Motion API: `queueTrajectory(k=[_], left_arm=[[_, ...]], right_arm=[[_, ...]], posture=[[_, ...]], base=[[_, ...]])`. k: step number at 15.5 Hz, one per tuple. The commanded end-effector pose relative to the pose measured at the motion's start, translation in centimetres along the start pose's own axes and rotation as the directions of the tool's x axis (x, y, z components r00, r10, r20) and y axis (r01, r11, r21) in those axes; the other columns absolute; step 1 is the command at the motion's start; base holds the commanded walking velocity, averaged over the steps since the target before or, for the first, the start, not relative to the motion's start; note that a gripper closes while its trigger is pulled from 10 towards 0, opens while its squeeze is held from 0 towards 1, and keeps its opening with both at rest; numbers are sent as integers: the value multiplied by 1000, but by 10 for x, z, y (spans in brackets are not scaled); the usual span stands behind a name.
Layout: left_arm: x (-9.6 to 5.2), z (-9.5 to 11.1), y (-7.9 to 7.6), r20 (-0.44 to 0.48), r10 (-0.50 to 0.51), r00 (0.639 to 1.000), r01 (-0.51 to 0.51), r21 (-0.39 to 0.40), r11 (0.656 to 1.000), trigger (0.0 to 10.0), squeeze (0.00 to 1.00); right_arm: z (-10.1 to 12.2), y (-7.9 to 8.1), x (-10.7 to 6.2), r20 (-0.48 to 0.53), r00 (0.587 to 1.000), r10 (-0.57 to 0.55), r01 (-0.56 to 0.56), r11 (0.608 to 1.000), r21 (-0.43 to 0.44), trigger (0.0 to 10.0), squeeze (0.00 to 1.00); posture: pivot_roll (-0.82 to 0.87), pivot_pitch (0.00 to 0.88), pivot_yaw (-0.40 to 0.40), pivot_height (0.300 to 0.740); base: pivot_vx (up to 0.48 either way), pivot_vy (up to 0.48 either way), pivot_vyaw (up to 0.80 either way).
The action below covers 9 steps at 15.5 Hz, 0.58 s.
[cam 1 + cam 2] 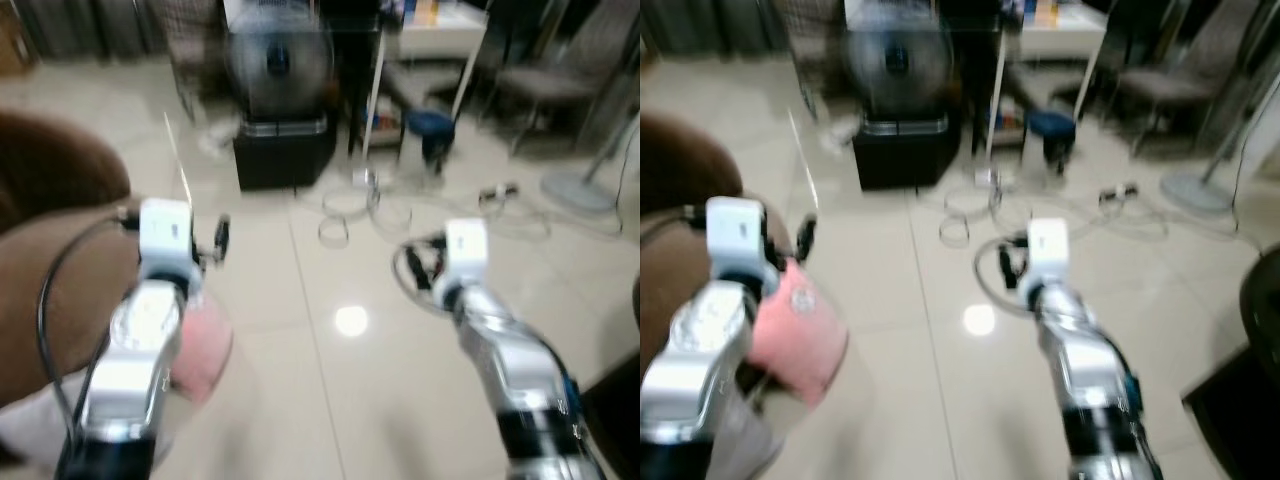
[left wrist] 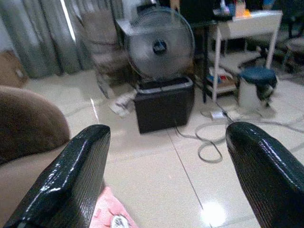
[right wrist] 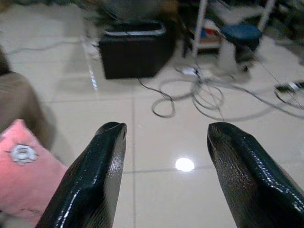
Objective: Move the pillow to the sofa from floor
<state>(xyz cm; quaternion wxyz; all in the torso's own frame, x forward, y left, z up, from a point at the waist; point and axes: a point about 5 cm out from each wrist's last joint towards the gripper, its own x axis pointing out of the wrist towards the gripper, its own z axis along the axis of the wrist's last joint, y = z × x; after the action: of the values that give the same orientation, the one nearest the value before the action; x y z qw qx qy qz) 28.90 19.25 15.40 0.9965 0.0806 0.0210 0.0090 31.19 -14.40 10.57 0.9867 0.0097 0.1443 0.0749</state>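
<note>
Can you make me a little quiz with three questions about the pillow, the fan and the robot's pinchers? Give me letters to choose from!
1. Where is the pillow?
A. beside the brown sofa, near the left arm
B. on the white table
C. on top of the fan

2. What colour is the pillow?
A. blue
B. pink
C. green

3. How are the fingers of the right gripper?
A. shut tight
B. holding a cable
C. open with nothing between them

Answers:
1 A: the head views show it low by the sofa, next to the left arm.
2 B: it looks pink in every view.
3 C: the right wrist view shows bare floor between the fingers.
</note>
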Motion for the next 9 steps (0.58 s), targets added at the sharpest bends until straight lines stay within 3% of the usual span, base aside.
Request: queueTrajectory(k=[1, 9], left_arm=[[0, 2, -3, 12, -12, 1000, 12, 6, 1000, 10000, 0], [0, 2, -2, 16, -16, 1000, 16, 15, 1000, 10000, 0]], right_arm=[[5, -2, 0, 15, 1000, -4, 4, 1000, -10, 10000, 0], [4, 5, -1, 21, 999, 45, -44, 998, -55, 10000, 0]], posture=[[33, 0, -4, 740], [39, 0, -5, 740]], base=[[0, 304, 0], [0, 356, 51]])
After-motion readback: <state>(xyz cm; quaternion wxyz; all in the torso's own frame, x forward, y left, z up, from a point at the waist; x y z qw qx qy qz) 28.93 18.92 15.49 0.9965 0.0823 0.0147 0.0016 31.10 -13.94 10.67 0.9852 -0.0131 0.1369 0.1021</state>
